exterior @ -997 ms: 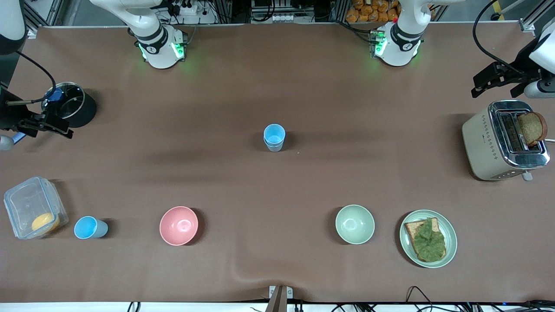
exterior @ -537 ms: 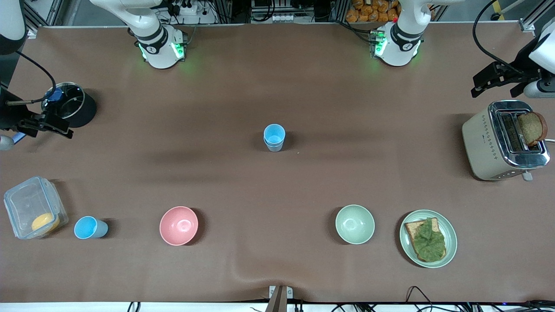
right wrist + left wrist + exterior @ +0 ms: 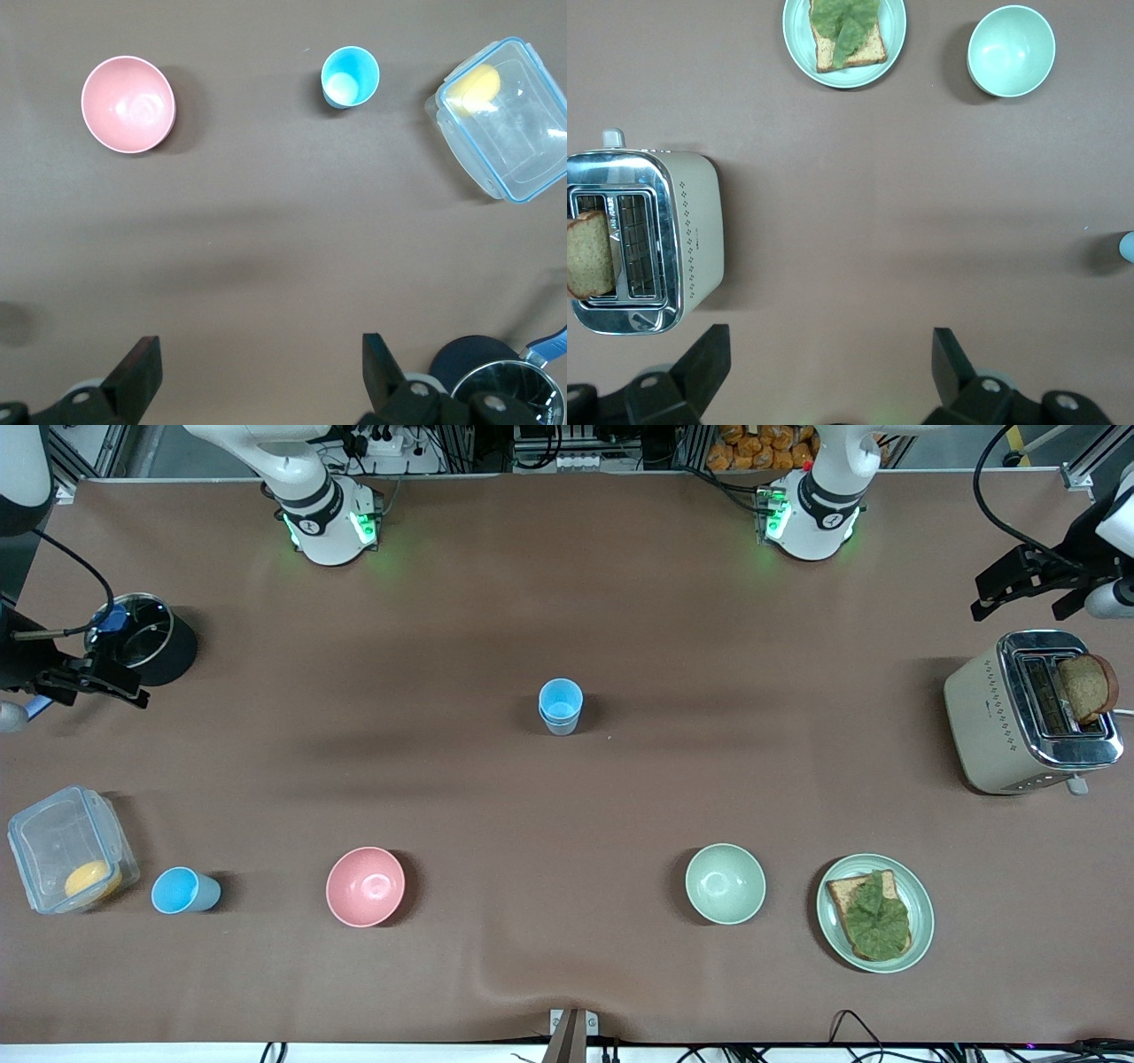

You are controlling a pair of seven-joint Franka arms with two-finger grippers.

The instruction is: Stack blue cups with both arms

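Observation:
Two blue cups [image 3: 560,706] stand nested upright at the table's middle. A single blue cup [image 3: 182,890] stands near the front camera at the right arm's end, and it also shows in the right wrist view [image 3: 350,77]. My left gripper [image 3: 1019,607] is open and empty, high over the table beside the toaster; its jaws stand wide apart in the left wrist view [image 3: 830,354]. My right gripper [image 3: 97,682] is open and empty over the table beside the black pot, with its jaws wide apart in the right wrist view [image 3: 257,354].
A pink bowl [image 3: 365,886] and a pale green bowl [image 3: 725,883] sit near the front camera. A plate with toast and lettuce [image 3: 874,912] and a toaster [image 3: 1032,710] are at the left arm's end. A clear container [image 3: 69,849] and black pot [image 3: 142,638] are at the right arm's end.
My left gripper has risen slightly. The right gripper and all the cups have stayed where they were.

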